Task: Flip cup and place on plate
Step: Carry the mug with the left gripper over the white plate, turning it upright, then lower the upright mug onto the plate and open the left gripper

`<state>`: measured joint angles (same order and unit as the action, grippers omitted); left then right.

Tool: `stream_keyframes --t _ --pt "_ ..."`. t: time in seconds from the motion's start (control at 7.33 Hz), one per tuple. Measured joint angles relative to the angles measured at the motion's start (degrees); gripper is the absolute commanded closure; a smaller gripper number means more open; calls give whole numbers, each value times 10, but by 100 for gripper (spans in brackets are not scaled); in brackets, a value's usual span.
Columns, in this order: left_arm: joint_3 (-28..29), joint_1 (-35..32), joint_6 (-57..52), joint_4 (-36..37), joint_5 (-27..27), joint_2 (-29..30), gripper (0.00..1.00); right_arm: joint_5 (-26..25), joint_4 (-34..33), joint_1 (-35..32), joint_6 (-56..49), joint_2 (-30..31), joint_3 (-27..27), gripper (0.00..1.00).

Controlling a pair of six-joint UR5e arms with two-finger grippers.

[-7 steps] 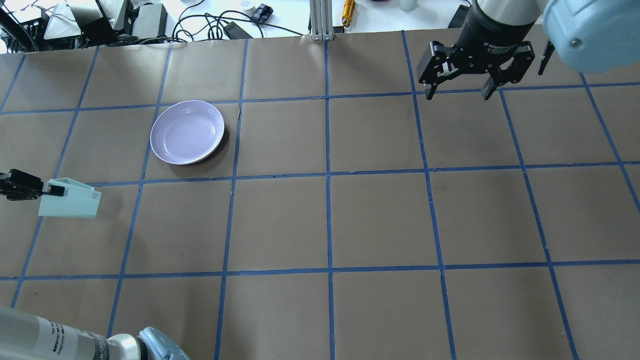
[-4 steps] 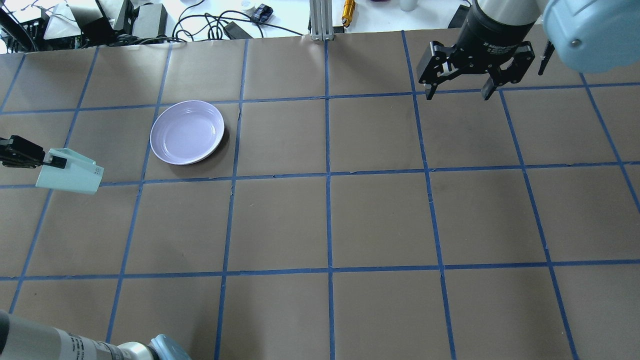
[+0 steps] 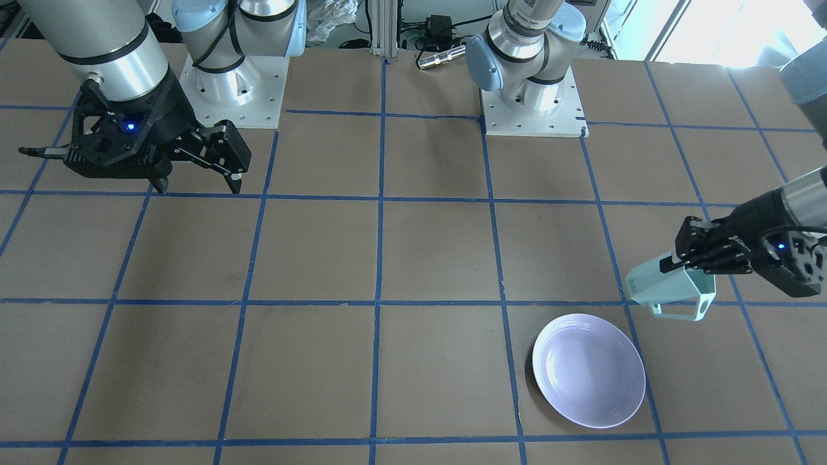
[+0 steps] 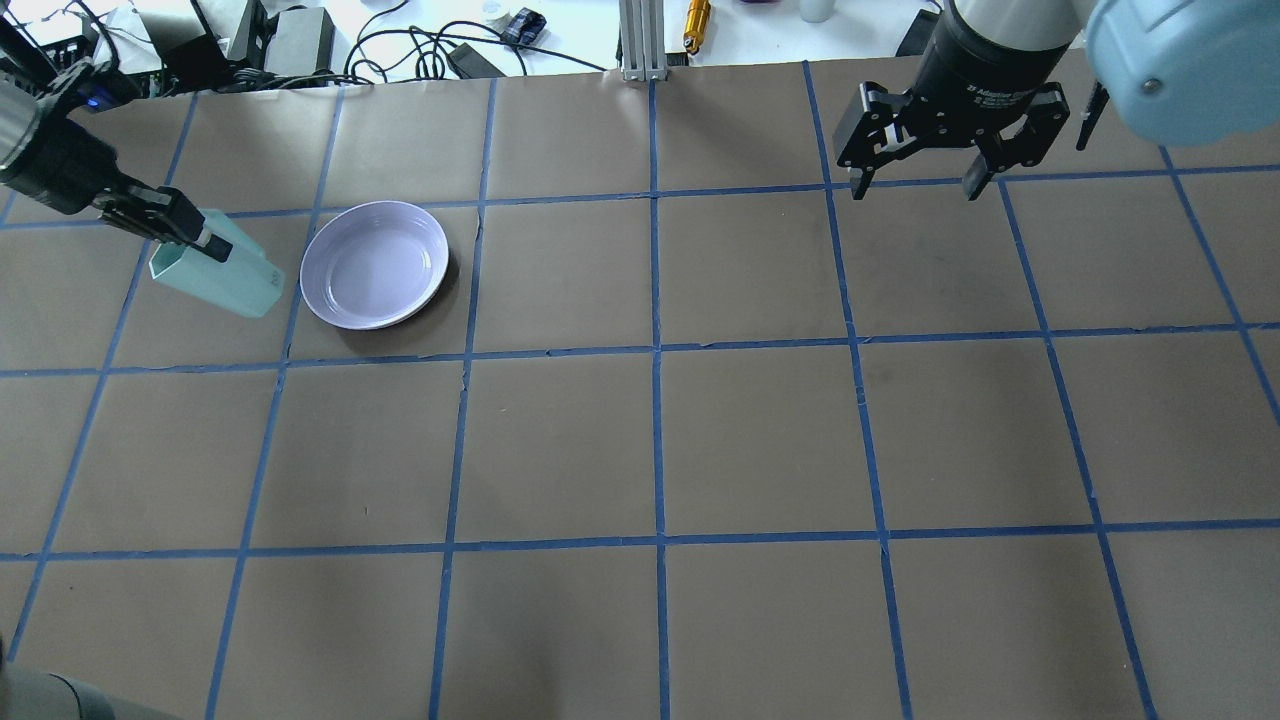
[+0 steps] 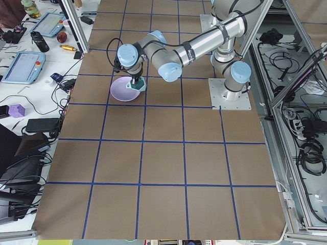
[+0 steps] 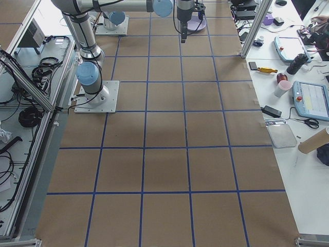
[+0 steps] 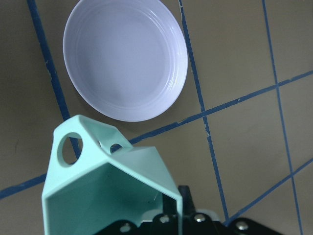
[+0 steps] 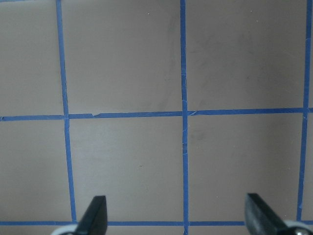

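- So, where's the cup (image 4: 225, 280) sitting right now?
- It's hanging well above the table, tipped on its side, just beside the plate (image 4: 375, 265) on the robot's left of it. The base is pointing at the plate rim and the mouth is facing back up the arm. It isn't hovering over the plate yet.
- Who's carrying it?
- The left gripper (image 4: 205, 240) is pinching the wall at the mouth end. The wrist view is showing one finger outside the wall. I'm guessing the other is sitting inside, since the rim is hiding it.
- What's been changing?
- Over the last second the arm's been swinging the cup from the table's left edge, nearer the robot, up to the plate. It's also been yawing it, so the base is now leading. The plate isn't moving.
- Meaning?
- Transport is nearly wrapping up, but the flip is only partway. I'm expecting a roll to base-down, then a short shift onto the plate before releasing.
- Right side?
- The right gripper (image 4: 915, 188) is hanging over the far right squares with its fingers spread wide, holding nothing, well apart from all this. It isn't moving either.
- Risk?
- It's gripping one thin wall, so the cup may be pivoting during the roll. The handle (image 7: 73, 147) is sitting on the plate side and could be clipping the rim.
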<state>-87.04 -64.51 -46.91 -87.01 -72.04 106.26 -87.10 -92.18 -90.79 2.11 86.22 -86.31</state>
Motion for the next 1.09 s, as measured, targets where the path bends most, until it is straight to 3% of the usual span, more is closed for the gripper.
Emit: stream_keyframes --t 0.41,0.82,1.09 --pt "-6 -117 28 135 -100 30 100 0 0 0 0 0 0 0" --pt "-55 -151 30 258 -130 66 100 0 0 0 -1 0 0 0" --pt "-75 -156 31 296 -167 77 100 0 0 0 0 0 0 0"
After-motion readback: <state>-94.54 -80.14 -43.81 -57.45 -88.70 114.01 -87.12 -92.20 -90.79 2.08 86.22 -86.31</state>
